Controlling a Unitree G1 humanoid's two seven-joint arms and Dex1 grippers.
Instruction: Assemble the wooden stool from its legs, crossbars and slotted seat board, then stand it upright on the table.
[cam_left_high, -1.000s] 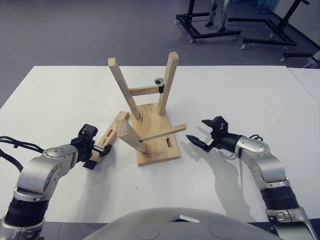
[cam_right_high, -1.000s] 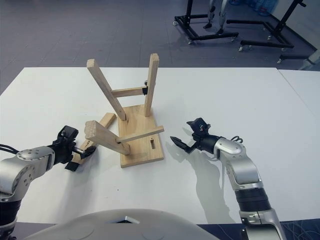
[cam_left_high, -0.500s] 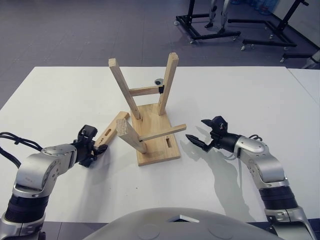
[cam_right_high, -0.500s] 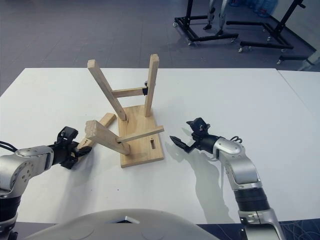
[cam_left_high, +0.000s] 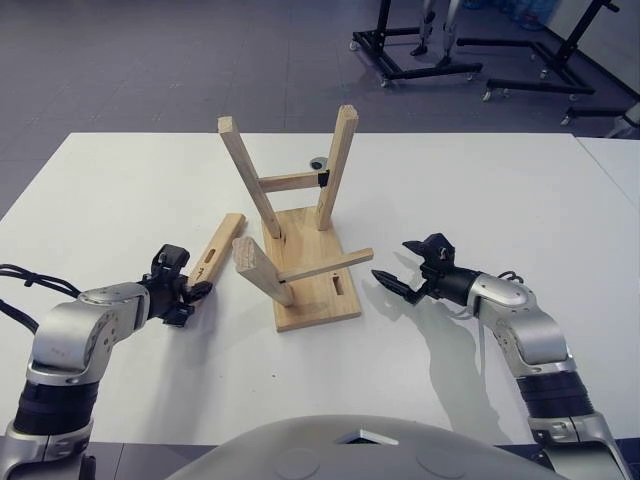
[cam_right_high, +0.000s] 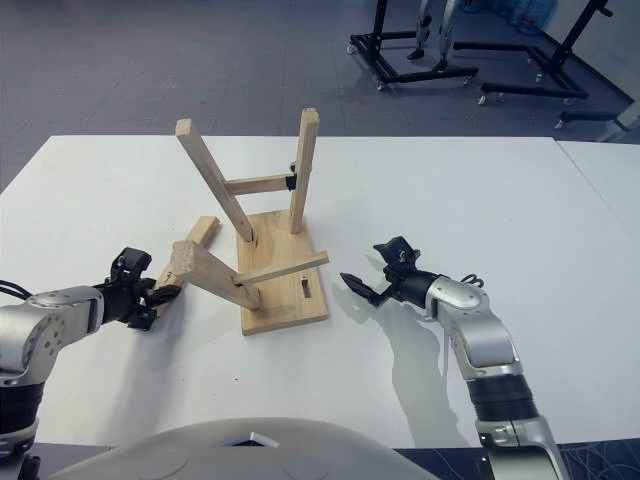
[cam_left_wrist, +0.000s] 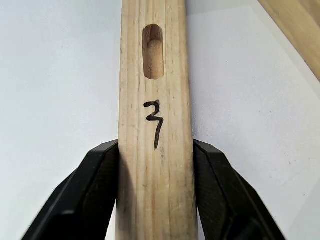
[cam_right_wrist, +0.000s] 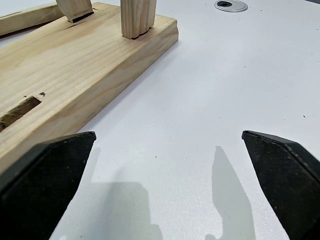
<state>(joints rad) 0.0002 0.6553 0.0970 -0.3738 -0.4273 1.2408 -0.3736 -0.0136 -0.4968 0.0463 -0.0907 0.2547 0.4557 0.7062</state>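
Observation:
The slotted seat board (cam_left_high: 308, 303) lies flat on the white table. Two legs (cam_left_high: 337, 165) stand up from its far end, joined by a crossbar (cam_left_high: 288, 182). A third leg (cam_left_high: 262, 272) leans tilted at the near end, with a crossbar (cam_left_high: 328, 265) sticking out to the right. A loose leg (cam_left_high: 216, 250) lies left of the board, with a slot and a handwritten 3 (cam_left_wrist: 156, 125) on it. My left gripper (cam_left_high: 187, 295) is shut on its near end. My right gripper (cam_left_high: 392, 284) hovers open just right of the board, holding nothing.
A small round grey fitting (cam_left_high: 318, 160) sits in the tabletop behind the upright legs. Black wheeled frames (cam_left_high: 430, 55) stand on the floor beyond the table. Bare table lies to the right of my right arm and along the front edge.
My left gripper has shifted slightly left and swung the loose leg, so its far end now lies farther back and away from the tilted leg. The right arm has not moved.

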